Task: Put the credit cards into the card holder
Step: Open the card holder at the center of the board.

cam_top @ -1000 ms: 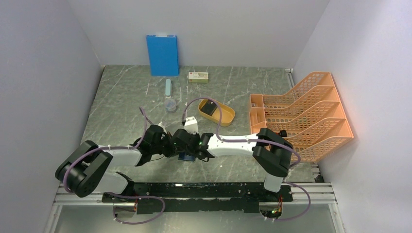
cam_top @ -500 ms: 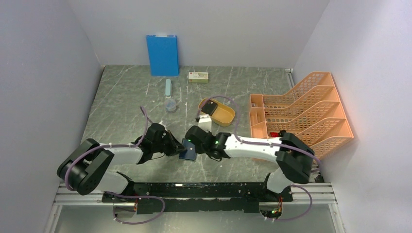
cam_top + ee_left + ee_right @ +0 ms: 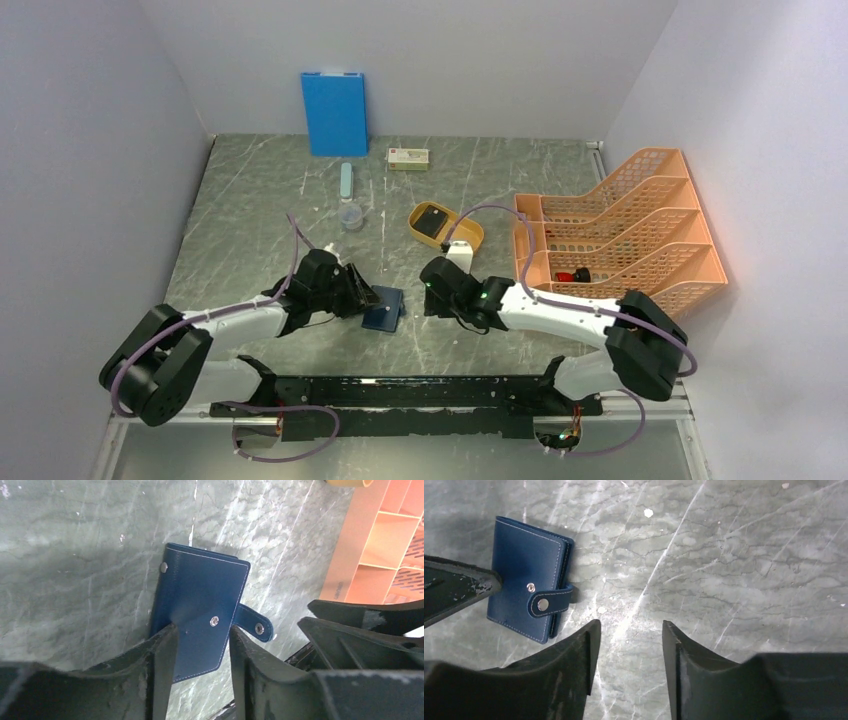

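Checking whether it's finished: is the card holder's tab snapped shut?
No, the tab sticks out past the card holder, its snap clear of the cover's stud.

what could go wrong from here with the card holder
The snap tab of the card holder is unfastened, so it may spring open. The left gripper has its jaws right at the holder's edge; pulling away could drag it. No cards show, so whether any are inside cannot be checked.

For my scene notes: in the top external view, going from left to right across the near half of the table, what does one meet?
left fingers → card holder → right fingers → orange file rack
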Motion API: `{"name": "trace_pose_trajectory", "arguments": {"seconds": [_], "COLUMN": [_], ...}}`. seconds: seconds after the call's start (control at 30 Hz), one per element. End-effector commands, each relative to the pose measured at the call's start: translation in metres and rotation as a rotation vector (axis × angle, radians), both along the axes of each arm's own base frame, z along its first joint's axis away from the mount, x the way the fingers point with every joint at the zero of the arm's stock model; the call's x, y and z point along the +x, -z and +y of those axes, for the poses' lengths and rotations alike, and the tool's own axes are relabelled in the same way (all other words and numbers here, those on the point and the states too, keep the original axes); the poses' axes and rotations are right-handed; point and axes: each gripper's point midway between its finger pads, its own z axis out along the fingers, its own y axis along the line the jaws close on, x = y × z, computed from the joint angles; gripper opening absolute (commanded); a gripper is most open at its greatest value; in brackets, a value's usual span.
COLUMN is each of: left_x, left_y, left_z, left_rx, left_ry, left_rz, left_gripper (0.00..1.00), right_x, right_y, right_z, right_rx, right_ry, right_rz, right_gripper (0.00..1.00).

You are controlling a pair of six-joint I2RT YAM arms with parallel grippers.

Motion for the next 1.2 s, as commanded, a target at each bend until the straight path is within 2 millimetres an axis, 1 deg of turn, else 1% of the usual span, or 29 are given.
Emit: {"name": "trace_pose_trajectory", "arguments": {"seconds": [0.0,0.1,0.2,0.33,0.47,0.53,0.67,0.77,0.83,1.0,1.07,1.17], "left_x": [-0.007,-0.006,-0.003,-0.005,-0.007,-0.010,-0.016,-0.020,-0.019,-0.020,-0.020,-0.020], "left_y": [0.005,-0.009,-0.021,-0.031,-0.040,-0.042,-0.043,-0.040,-0.037,-0.035,-0.034,-0.033], "left_z": [0.019,0.023,0.029,0.038,0.049,0.055,0.062,0.065,0.069,0.072,0.072,0.072], "left_rx": [0.111,0.128,0.154,0.183,0.210,0.219,0.228,0.230,0.248,0.258,0.261,0.262], "left_ry": [0.004,0.004,-0.007,-0.021,-0.053,-0.068,-0.080,-0.084,-0.104,-0.108,-0.107,-0.104], "left_rz": [0.015,-0.018,-0.051,-0.073,-0.098,-0.105,-0.107,-0.095,-0.098,-0.094,-0.098,-0.096], "left_gripper": [0.51,0.56,0.58,0.58,0.57,0.57,0.58,0.58,0.58,0.58,0.58,0.57], "right_x": [-0.001,-0.006,-0.009,-0.013,-0.013,-0.013,-0.012,-0.006,-0.002,0.004,0.005,0.007], "right_y": [-0.019,-0.031,-0.036,-0.036,-0.033,-0.031,-0.020,-0.007,0.003,0.010,0.012,0.015], "right_z": [0.009,0.026,0.045,0.068,0.085,0.091,0.094,0.089,0.084,0.082,0.082,0.079], "right_rx": [0.110,0.222,0.277,0.284,0.252,0.224,0.159,0.083,0.035,-0.001,-0.012,-0.020], "right_ry": [-0.027,-0.067,-0.118,-0.170,-0.194,-0.203,-0.197,-0.169,-0.147,-0.134,-0.128,-0.120], "right_rz": [-0.020,-0.016,-0.001,0.015,0.021,0.024,0.041,0.043,0.040,0.033,0.029,0.025], "right_gripper": [0.56,0.65,0.69,0.71,0.74,0.83,0.87,0.87,0.86,0.80,0.76,0.67]}}
